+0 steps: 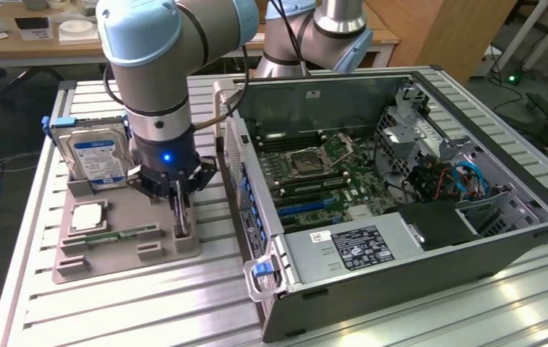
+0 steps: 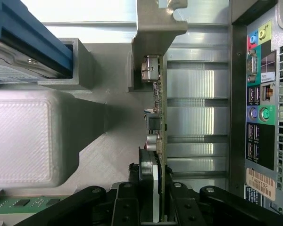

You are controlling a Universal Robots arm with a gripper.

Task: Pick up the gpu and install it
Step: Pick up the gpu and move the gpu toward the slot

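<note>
The gpu (image 1: 182, 221) stands on edge in a slot of the grey fixture tray (image 1: 120, 256), left of the open computer case (image 1: 400, 181). In the wrist view the gpu (image 2: 161, 103) appears edge-on, with its metal bracket (image 2: 156, 28) at the far end. My gripper (image 1: 179, 196) hangs straight down over the card. Its black fingers (image 2: 127, 202) press against both faces of the card's near end, so the gripper (image 2: 153, 190) is shut on the gpu. The card still rests in the tray.
On the tray there is also a silver hard drive (image 1: 95, 155) with a blue-white label, a square processor (image 1: 88, 215) and a green memory stick (image 1: 124, 235). The case's rear port panel (image 2: 259, 94) is close beside the card. The motherboard (image 1: 317, 173) lies exposed inside the case.
</note>
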